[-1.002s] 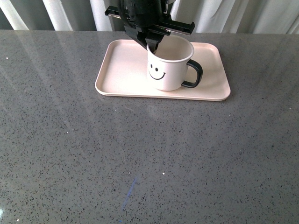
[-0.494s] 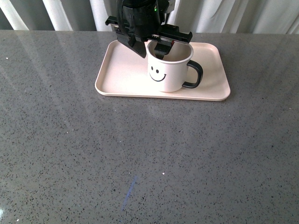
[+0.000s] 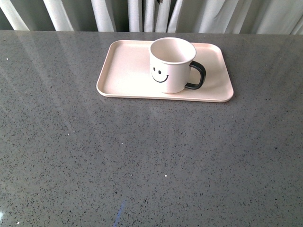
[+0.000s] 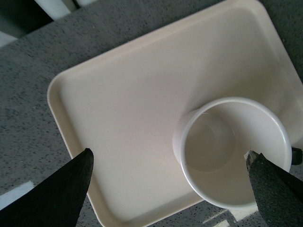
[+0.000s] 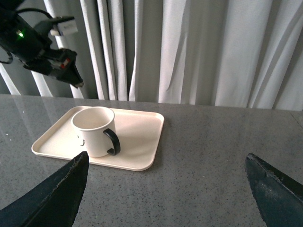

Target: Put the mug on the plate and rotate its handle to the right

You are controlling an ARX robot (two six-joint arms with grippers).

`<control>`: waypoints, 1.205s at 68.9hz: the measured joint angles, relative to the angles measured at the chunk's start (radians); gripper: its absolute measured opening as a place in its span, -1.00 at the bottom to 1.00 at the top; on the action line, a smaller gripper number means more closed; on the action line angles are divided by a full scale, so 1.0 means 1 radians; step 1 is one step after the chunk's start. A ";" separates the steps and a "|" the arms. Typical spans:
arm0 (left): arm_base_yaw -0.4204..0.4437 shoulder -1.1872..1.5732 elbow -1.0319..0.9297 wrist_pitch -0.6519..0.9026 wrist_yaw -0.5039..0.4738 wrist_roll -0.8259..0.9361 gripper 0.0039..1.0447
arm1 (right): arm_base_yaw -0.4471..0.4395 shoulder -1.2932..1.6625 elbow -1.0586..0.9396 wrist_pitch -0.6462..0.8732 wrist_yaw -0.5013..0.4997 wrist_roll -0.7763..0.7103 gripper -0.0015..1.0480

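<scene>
So the mug (image 3: 171, 66) is sitting upright on the plate (image 3: 124, 71), roughly mid-tray and a touch toward 3 o'clock. The handle (image 3: 198, 75) sticks straight out at 3 o'clock in the front view. The smiley face (image 3: 159, 74) looks back at about 6 o'clock, toward the camera. The mug's empty inside; you can see right down to the bottom from the left wrist view. The plate lies flat at 12 o'clock on the grey speckled bench (image 3: 142, 161), up near the far edge with the curtains (image 3: 151, 14) right behind it.

The left hand (image 4: 168, 155) is spread wide open and grasping nothing. Its two dark fingers (image 4: 59, 191) frame the shot, with the mug and plate underneath and clearly apart from them. In the right wrist view the left arm (image 5: 35, 38) hangs in the air, higher than the mug and not touching it or the plate.

The right hand (image 5: 166, 157) is released too, with its fingers apart and only bare bench between them, well away from the plate.

There's also a faint bluish streak (image 3: 120, 208) on the bench at 6 o'clock, well apart from the plate.
</scene>
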State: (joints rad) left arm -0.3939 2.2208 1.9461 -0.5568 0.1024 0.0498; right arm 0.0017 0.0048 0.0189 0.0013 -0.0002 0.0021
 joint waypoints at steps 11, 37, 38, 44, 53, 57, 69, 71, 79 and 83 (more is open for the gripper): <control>0.032 -0.106 -0.158 0.162 0.068 -0.077 0.83 | 0.000 0.000 0.000 0.000 0.000 0.000 0.82; 0.187 -0.642 -1.281 1.487 -0.314 -0.061 -0.60 | 0.000 0.000 0.000 0.000 0.000 0.000 0.82; 0.189 -0.648 -1.296 1.490 -0.311 -0.061 -0.64 | 0.000 0.000 0.000 0.000 0.000 0.000 0.82; 0.209 -0.707 -1.406 1.516 -0.282 -0.061 -0.94 | 0.000 0.000 0.000 0.000 0.000 0.000 0.82; 0.239 -0.816 -1.530 1.542 -0.245 -0.058 -0.98 | 0.000 0.000 0.000 0.000 0.000 0.000 0.82; 0.254 -0.859 -1.577 1.545 -0.233 -0.058 -0.98 | 0.000 0.000 0.000 0.000 0.000 0.000 0.82; 0.292 -0.980 -1.693 1.540 -0.204 -0.058 -0.98 | 0.000 0.000 0.000 0.000 0.000 0.000 0.82; 0.298 -1.014 -1.719 1.531 -0.196 -0.058 -0.98 | 0.000 0.000 0.000 0.000 0.000 0.000 0.82; 0.314 -1.101 -1.775 1.497 -0.176 -0.058 -0.98 | 0.000 0.000 0.000 0.000 0.000 0.000 0.82; 0.341 -1.144 -1.799 1.476 -0.135 -0.058 -0.98 | 0.000 0.000 0.000 0.000 0.000 0.000 0.82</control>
State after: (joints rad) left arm -0.0532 1.0763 0.1474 0.9192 -0.0322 -0.0082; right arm 0.0017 0.0048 0.0189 0.0013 -0.0002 0.0025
